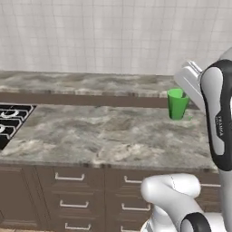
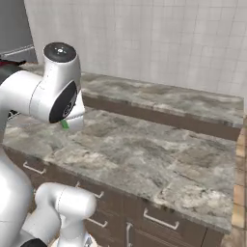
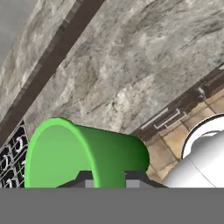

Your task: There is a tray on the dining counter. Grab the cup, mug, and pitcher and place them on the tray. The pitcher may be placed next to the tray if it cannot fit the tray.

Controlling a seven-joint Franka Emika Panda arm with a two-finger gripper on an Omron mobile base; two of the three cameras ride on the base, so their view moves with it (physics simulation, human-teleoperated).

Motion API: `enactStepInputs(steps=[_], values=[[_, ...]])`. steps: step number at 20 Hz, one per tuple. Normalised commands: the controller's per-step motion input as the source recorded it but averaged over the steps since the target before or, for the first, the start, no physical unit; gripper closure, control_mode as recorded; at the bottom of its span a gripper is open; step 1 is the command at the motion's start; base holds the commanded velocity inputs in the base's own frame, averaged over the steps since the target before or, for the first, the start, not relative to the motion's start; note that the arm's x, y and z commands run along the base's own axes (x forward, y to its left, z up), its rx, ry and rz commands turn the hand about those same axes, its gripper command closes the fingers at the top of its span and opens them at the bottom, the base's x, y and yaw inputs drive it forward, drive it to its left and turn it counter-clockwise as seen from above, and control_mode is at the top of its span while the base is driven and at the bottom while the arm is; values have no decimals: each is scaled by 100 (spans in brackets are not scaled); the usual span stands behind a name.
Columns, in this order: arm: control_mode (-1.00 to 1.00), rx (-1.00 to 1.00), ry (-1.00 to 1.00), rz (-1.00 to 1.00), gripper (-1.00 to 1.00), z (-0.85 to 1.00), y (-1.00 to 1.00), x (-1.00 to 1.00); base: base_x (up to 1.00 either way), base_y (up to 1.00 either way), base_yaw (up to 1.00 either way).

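Observation:
My gripper point(image 3: 109, 178) is shut on the cup point(image 3: 83, 157), a plain green tumbler that narrows toward its base. In the hand view the cup lies sideways across the fingers, its wide rim to the left, with the kitchen counter point(image 3: 131, 74) well beyond it. From the left base view the cup point(image 1: 177, 104) stands upright just over the counter's stone top point(image 1: 104, 136), at the right, partly behind my forearm. A sliver of green point(image 2: 64, 124) peeks out under the arm in the right base view. The tray, the mug and the pitcher are out of view.
The gas hob point(image 1: 11, 120) is set into the counter's left end. Brown drawers with handles point(image 1: 72, 204) run along the front. Behind a dark gap lies a second stone worktop point(image 1: 90, 82) backed by white tiles. Orange floor tiles point(image 3: 175, 135) show past the counter's edge.

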Motion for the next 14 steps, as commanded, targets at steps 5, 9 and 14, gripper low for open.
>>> enactStepInputs(steps=[5,9,14], values=[[100,0,0,0,100,0,0,0,-36,-67,-83],[100,0,0,0,100,0,0,0,-6,-88,-20],[100,0,0,0,100,0,0,0,2,-100,0]])
